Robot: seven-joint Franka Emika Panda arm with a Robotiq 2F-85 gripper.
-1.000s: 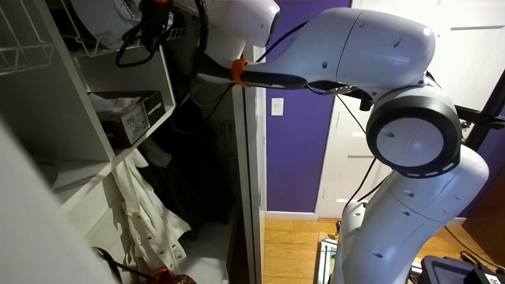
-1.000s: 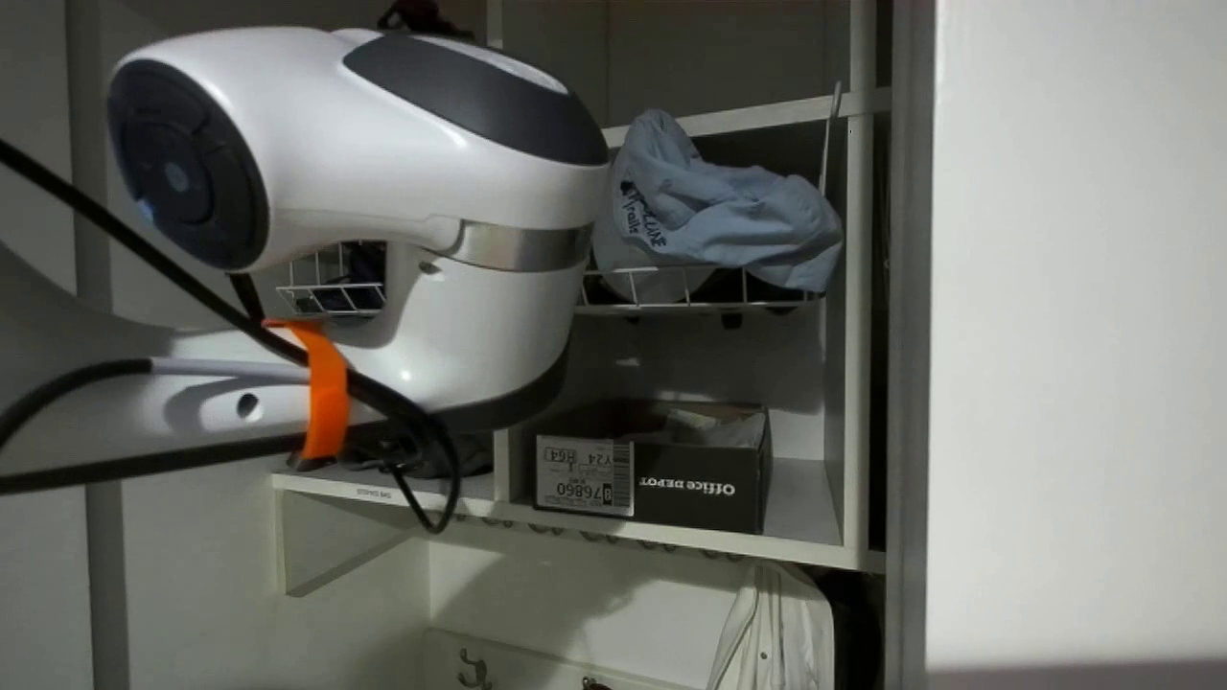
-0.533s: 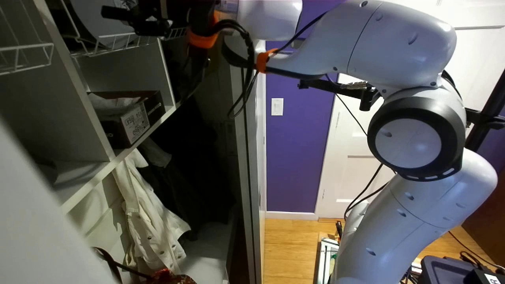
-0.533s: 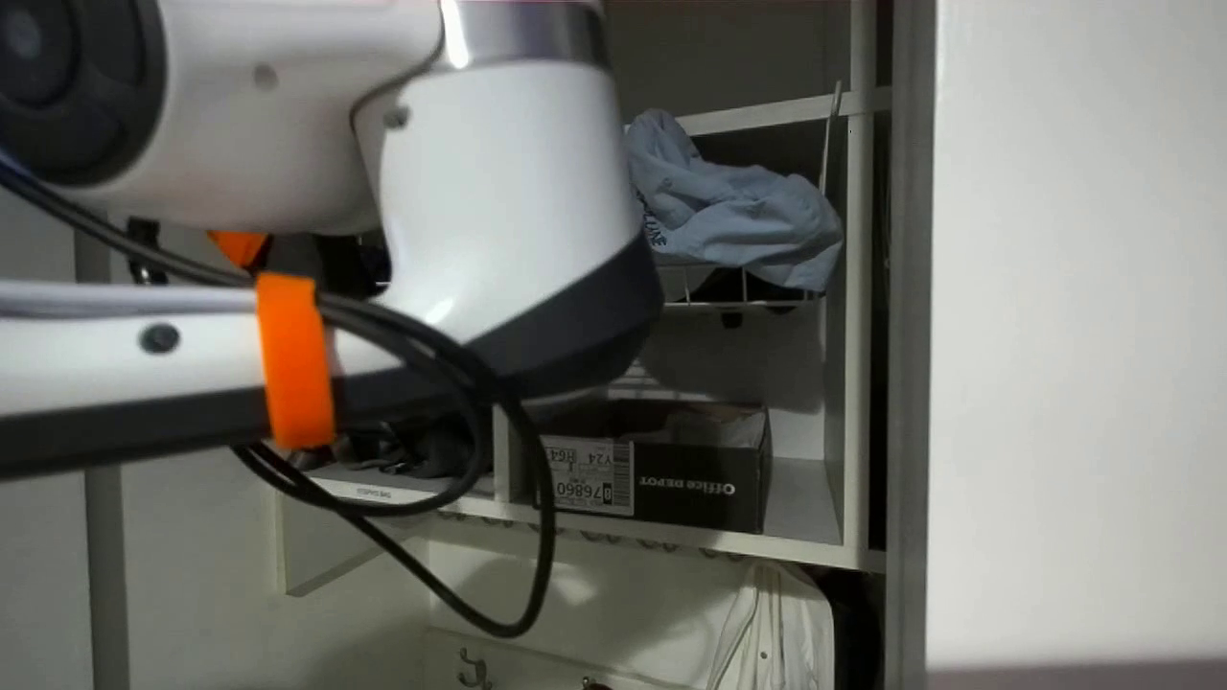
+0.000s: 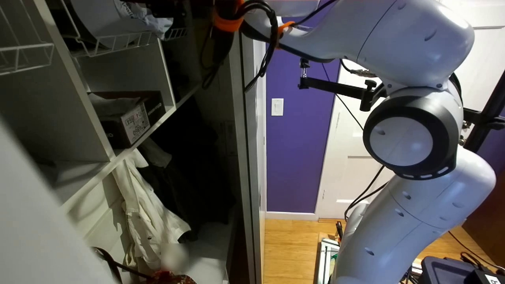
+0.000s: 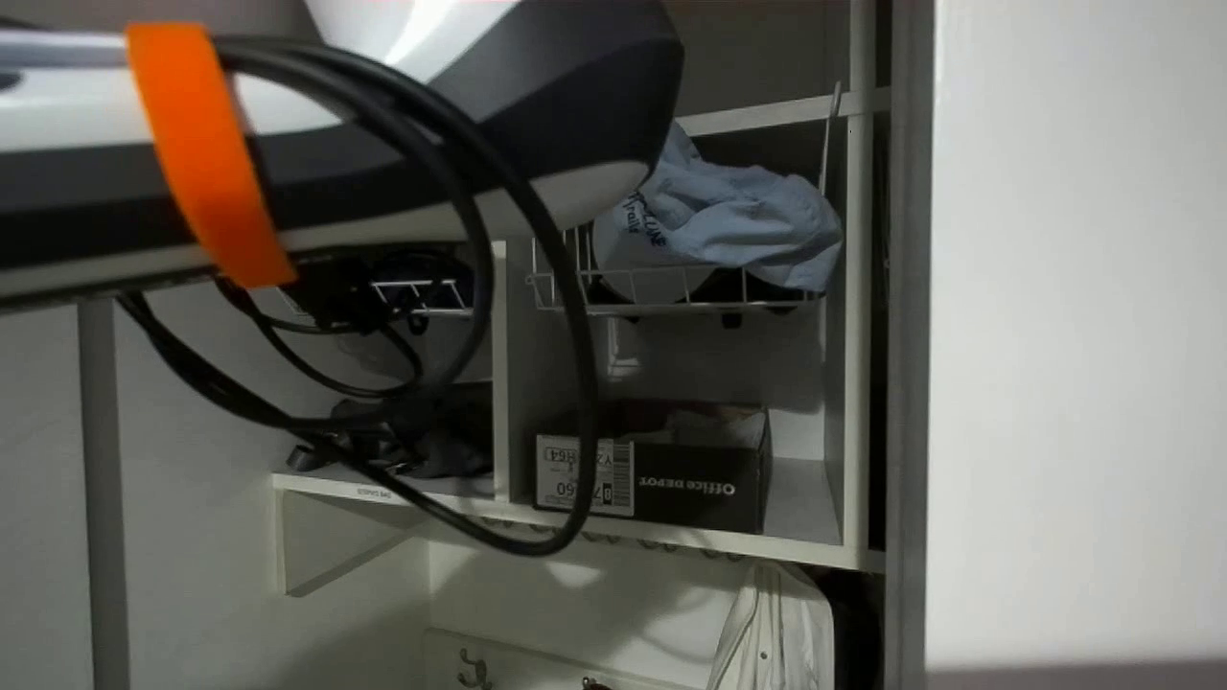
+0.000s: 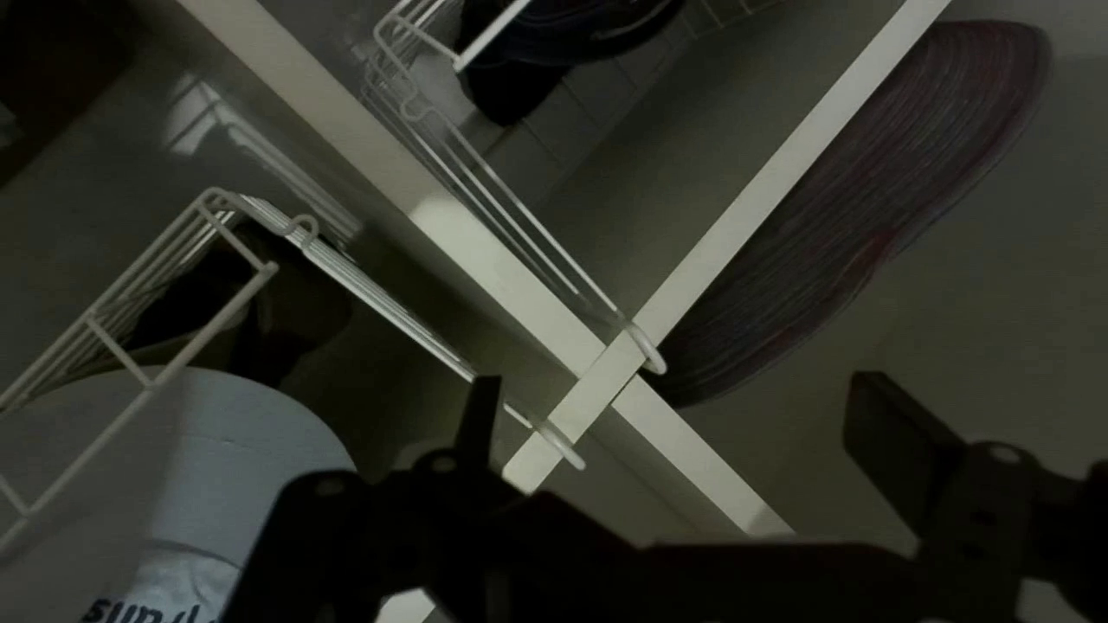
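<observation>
Pale blue hat [image 6: 757, 230], crumpled and marked with dark lettering, is sitting in a white wire basket [image 6: 671, 306] on the right in an exterior view; the basket is hanging under a white shelf [image 6: 767, 117], above a black Office Depot box [image 6: 700, 479]. In the wrist view the hat is lying at the near left, showing a smooth rounded edge. The gripper [image 7: 678, 405] is hovering to its right, its fingers [image 7: 892, 441] standing wide apart and released; how far the hat is lying from the closer finger cannot be judged. Beyond the fingers, two white boards [image 7: 515, 285] are crossing, and slim wire hooks [image 7: 561, 444] are reaching over one of them. On the far side a second wire basket [image 7: 492, 35] is holding dark items [image 7: 563, 39], and on the right a striped, dark red thing [image 7: 822, 216] with a rounded outline is lying along a board. In an exterior view the robot's arm [image 5: 410, 43] is stretching in from the right, while a white garment [image 5: 148, 215] is hanging at the left, lower than the box.
</observation>
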